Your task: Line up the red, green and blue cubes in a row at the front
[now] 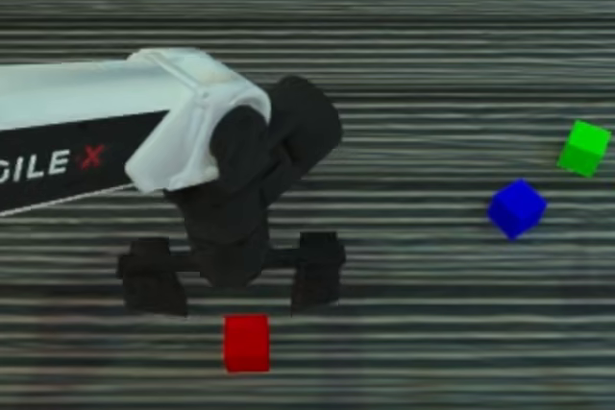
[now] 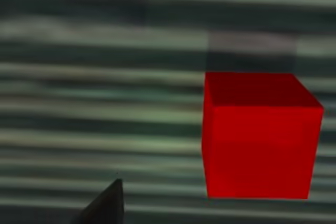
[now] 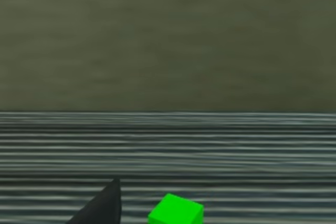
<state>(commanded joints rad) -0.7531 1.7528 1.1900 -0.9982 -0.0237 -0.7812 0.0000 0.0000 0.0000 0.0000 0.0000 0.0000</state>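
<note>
Spread wide and empty, my left gripper (image 1: 233, 276) hovers above the striped table (image 1: 423, 74), fingers (image 1: 318, 271) well apart. Just in front of it, apart from both fingers, the red cube (image 1: 246, 343) lies on the table. Far off to its right sit the blue cube (image 1: 517, 207) and, beyond, the green cube (image 1: 584, 148). My right gripper is outside the top view; I cannot tell its state.
</note>
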